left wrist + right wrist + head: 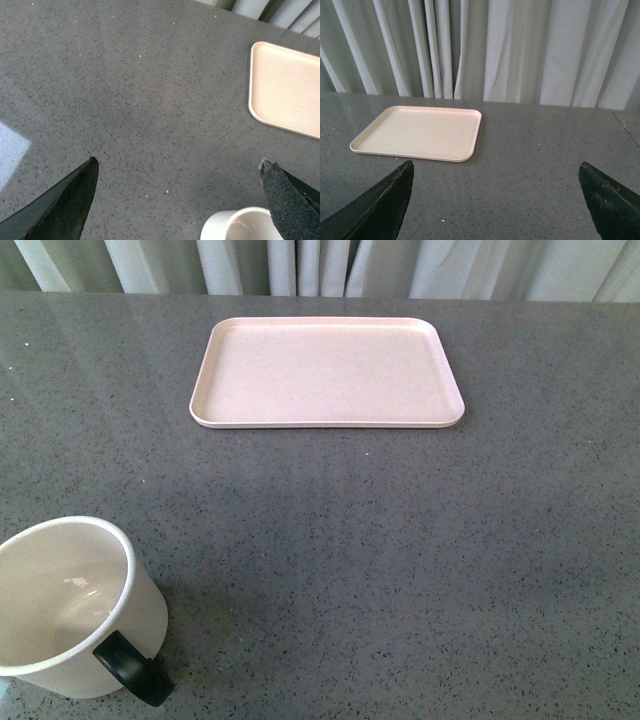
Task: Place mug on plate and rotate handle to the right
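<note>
Your mug (70, 605) stands upright at near left, handle (135, 670) toward you; the plate (330, 370) lies well apart at far middle, bare counter (400, 560) between. Your left gripper (178, 162) and right gripper (496, 165) gape wide, holding nothing.

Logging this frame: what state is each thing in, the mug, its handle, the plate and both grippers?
mug: upright, empty, standing on the table, ungripped.
handle: on the mug's near-right side in the front view.
plate: flat on the table, nothing on it.
left gripper: open, holding nothing.
right gripper: open, holding nothing.
</note>
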`<state>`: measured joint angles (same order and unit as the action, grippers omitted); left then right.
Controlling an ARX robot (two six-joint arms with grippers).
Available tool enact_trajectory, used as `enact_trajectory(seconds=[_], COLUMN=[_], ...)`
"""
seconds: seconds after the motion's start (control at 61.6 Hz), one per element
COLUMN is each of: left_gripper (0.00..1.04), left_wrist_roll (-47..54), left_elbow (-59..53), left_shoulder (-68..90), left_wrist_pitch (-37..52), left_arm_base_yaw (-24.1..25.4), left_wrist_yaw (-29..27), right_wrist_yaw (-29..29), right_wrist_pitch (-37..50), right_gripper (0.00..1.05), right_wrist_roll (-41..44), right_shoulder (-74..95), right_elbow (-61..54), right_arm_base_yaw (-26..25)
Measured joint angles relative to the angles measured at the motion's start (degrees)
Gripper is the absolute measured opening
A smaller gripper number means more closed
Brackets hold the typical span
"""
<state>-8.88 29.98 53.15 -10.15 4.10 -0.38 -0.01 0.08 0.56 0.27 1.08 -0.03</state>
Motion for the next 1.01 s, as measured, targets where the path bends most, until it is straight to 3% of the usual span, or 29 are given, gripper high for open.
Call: enact_trajectory(seconds=[0.26, 1.007], left_gripper=[0.96, 0.96], left_wrist_roll=[4.31, 20.02], left_elbow=[3.63, 3.72], left_shoulder=[13.33, 20.92], left_wrist_pitch=[1.88, -2.56], left_arm_base_yaw=[0.07, -2.36], left_wrist_yaw=[6.86, 18.75], right_wrist_yaw=[0.0, 0.02], right_wrist_pitch=[0.0, 0.0], right_gripper=[0.96, 0.96], right_wrist_roll=[0.02, 0.0], right_shoulder=[0.0, 0.0], right_elbow=[0.02, 0.02], right_arm_base_yaw=[0.0, 0.0])
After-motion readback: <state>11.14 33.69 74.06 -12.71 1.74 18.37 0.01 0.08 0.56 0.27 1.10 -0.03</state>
